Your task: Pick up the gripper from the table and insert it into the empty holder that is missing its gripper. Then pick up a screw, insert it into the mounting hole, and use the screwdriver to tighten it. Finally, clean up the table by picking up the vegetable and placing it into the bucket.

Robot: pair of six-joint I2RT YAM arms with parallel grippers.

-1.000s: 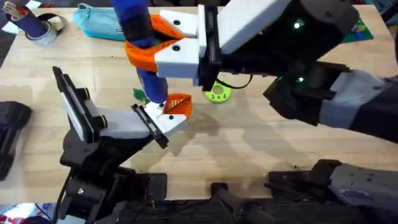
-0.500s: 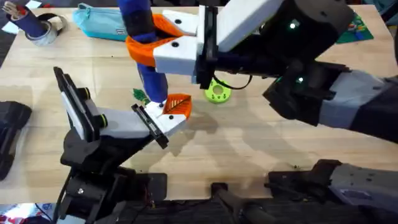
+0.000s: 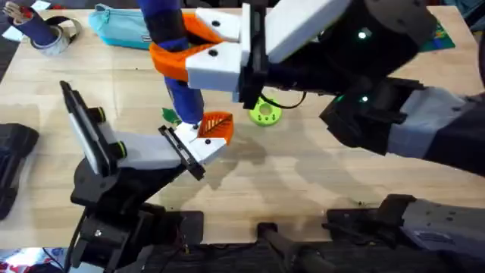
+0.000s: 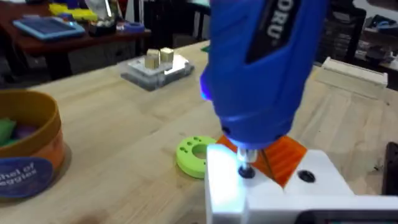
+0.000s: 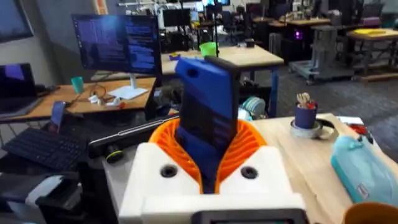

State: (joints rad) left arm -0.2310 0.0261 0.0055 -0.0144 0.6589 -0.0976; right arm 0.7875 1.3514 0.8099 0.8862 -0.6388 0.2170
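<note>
- The right gripper [image 3: 182,53] is holding the screwdriver [image 3: 178,68] with its orange fingers [image 5: 245,146] clamped on the blue handle.
- The screwdriver is standing nearly upright, long axis vertical, tip [image 4: 247,171] pointing down onto the white holder [image 4: 273,193].
- The orange gripper [image 3: 216,126] is sitting in that holder, which the left arm is carrying just above the counter [image 3: 303,174]; the left fingers are shut.
- The vegetable [image 3: 170,115] is lying just beside the screwdriver.
- The bucket [image 4: 28,152] is standing well apart, with open counter before it.
- A green disc [image 3: 265,114] is lying near the holder.
</note>
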